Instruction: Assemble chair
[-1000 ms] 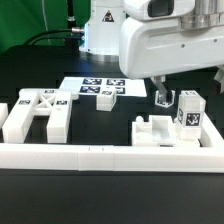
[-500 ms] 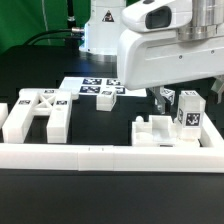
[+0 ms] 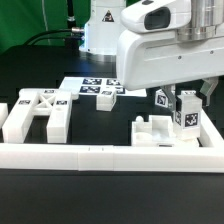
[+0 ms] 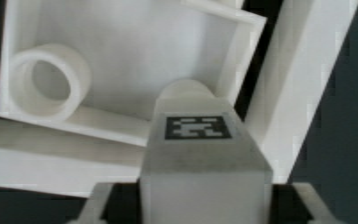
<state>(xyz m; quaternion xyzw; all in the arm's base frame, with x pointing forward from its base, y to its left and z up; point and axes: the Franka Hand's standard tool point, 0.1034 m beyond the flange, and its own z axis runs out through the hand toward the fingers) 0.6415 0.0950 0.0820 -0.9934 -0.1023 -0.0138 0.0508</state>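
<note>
An upright white blocky chair part (image 3: 186, 112) with a black-and-white tag stands at the exterior view's right, beside a low white stepped part (image 3: 152, 132). My gripper (image 3: 184, 108) reaches down over it with a finger on each side, shut on the block. In the wrist view the same tagged block (image 4: 201, 140) fills the space between the fingers of the gripper (image 4: 201, 205), and the dark pads lie against its sides. Beyond it lies a white panel with a round hole (image 4: 51, 82).
A larger H-shaped white part (image 3: 35, 112) with tags lies at the exterior view's left. The marker board (image 3: 95, 88) lies flat behind the middle. A long white border rail (image 3: 100, 156) runs along the front; a white rail (image 4: 313, 100) passes close beside the block. The robot's base stands at the back.
The gripper's fingers have closed inward onto the tagged block, which stood free between wide-open fingers before. The arm has lowered slightly.
</note>
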